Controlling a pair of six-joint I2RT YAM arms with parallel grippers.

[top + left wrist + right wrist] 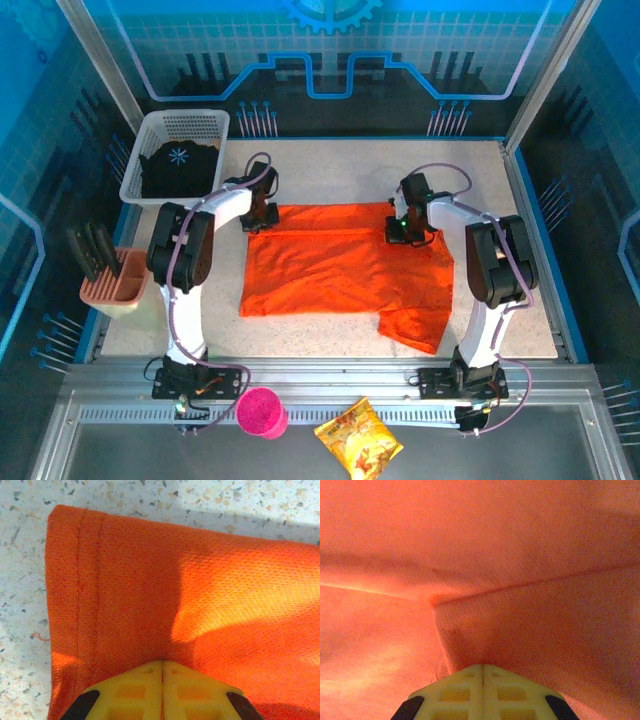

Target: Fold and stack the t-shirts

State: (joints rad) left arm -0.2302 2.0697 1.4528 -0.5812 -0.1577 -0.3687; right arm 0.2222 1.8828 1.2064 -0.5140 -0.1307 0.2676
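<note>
At far left, a black t-shirt [180, 170] sits in the white basket [190, 118]. Next, the left fingers [130, 695] are just starting to open over the far-left corner of the orange t-shirt [330, 265], which lies on the tabletop [330, 175]. The right fingers [455, 695], closed, pinch cloth near its far-right edge.

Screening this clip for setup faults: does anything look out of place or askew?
The orange t-shirt lies unevenly: one sleeve juts out past its near right corner. A yellow snack packet and a pink cup sit on the metal frame at the near edge, unrelated to folding.
</note>
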